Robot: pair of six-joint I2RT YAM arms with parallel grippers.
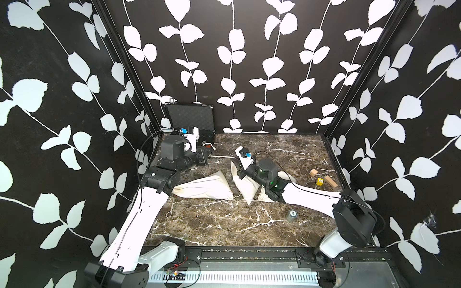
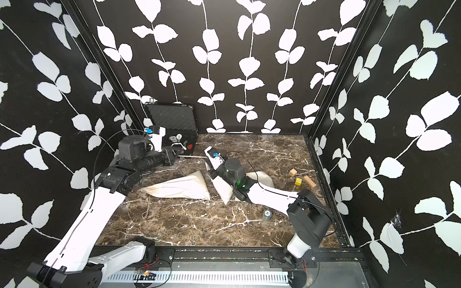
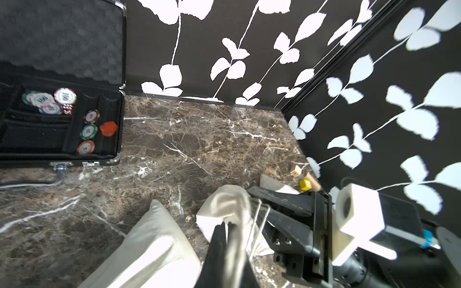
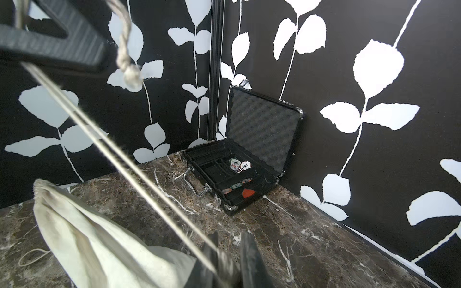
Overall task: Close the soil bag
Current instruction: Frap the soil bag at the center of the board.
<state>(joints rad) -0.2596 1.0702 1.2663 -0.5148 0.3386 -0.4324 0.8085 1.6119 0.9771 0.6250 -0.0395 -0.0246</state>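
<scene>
nearest me, a small grey roll (image 1: pixel 292 215) sits on the marble surface (image 1: pixel 224 229). further in, the soil bag (image 1: pixel 245 189) lies partly under my right arm, just beside a second cloth bag (image 1: pixel 204 187). my right end effector (image 4: pixel 230 237) is at the soil bag's neck, its fingers slightly parted, with the drawstring (image 4: pixel 124 159) running between them. beyond it, my left end effector (image 3: pixel 225 232) is clamped tight on that drawstring, which stretches taut between the two. an open chip case (image 1: pixel 192 119) stands against the back wall.

Bright even light; wide-angle warp; close stuff blurred.
</scene>
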